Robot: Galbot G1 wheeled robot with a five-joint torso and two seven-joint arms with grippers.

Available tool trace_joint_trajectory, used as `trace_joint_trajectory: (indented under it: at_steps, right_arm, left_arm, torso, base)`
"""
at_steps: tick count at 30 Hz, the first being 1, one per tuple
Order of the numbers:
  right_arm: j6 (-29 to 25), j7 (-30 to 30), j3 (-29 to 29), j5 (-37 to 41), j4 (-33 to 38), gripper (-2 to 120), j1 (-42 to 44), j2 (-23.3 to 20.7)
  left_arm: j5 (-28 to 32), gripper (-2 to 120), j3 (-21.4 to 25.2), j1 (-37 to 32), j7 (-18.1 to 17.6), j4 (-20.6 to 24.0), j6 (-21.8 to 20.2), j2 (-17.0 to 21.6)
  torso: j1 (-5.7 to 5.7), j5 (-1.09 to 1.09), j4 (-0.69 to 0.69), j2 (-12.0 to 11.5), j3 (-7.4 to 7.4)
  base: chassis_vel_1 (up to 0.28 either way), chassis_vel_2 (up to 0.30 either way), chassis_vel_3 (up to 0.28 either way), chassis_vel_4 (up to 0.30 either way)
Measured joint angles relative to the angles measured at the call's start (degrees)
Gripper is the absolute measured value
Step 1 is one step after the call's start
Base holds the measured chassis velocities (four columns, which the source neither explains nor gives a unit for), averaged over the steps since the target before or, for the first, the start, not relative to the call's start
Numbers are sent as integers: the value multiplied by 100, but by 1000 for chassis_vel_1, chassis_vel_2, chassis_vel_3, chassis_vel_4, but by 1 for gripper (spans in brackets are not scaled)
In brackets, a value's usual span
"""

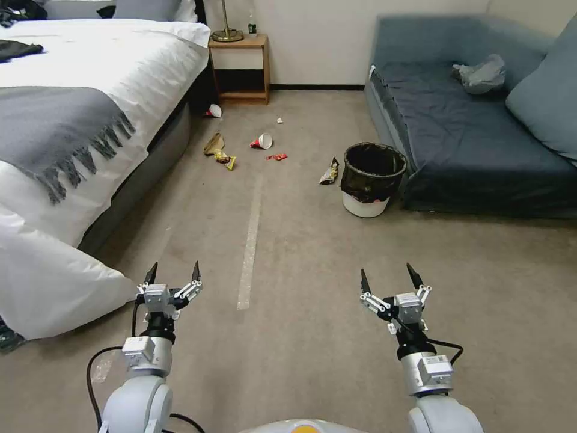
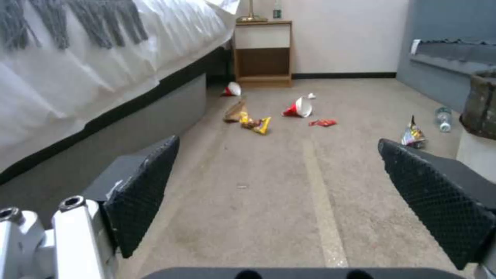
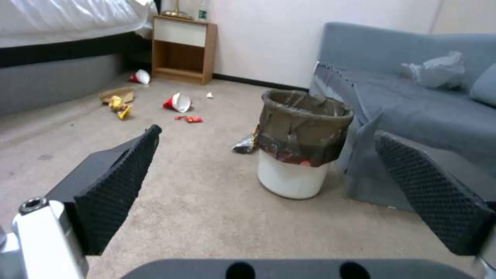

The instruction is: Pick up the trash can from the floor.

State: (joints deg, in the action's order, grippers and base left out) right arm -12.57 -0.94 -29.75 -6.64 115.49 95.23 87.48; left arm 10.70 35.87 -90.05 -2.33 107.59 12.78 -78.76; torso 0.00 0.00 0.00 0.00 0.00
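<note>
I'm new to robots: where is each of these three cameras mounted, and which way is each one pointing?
Head view: on the robot's head, looking forward and down over the floor; both arms show, left gripper and right gripper open.
Left wrist view: on the left arm's wrist, low, facing along the floor toward the nightstand; its own fingers frame the picture.
Right wrist view: on the right wrist, low, facing the trash can beside the sofa; its fingers frame it.
All three share the trash can and nightstand.
</note>
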Motion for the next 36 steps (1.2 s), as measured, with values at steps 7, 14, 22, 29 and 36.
trace_joint_trajectory:
  at_steps: [7,14,22,29,36]
  right_arm:
    - [0,23,-4,22,-47,100,-44,6]
    - [-5,33,18,63,-69,100,-39,26]
    - [-64,46,19,84,-70,100,-9,40]
    - [-106,29,7,100,-68,100,20,39]
    - [-142,10,14,111,-90,100,8,57]
  left_arm:
    - [53,97,45,76,170,-176,356,-31]
    - [59,96,93,92,182,-293,529,-31]
    - [41,95,114,109,271,-320,528,-31]
    - [29,94,123,122,363,-336,524,-35]
    - [3,94,115,122,364,-373,520,-51]
  torso:
    - [0,0,0,0,0]
    - [0,0,0,0,0]
    - [0,0,0,0,1]
    - [0,0,0,0,1]
    - [0,0,0,0,1]
  base:
    - [0,0,0,0]
    - [0,0,0,0]
    - [0,0,0,0]
    - [0,0,0,0]
    - [-7,-7,-6,-7]
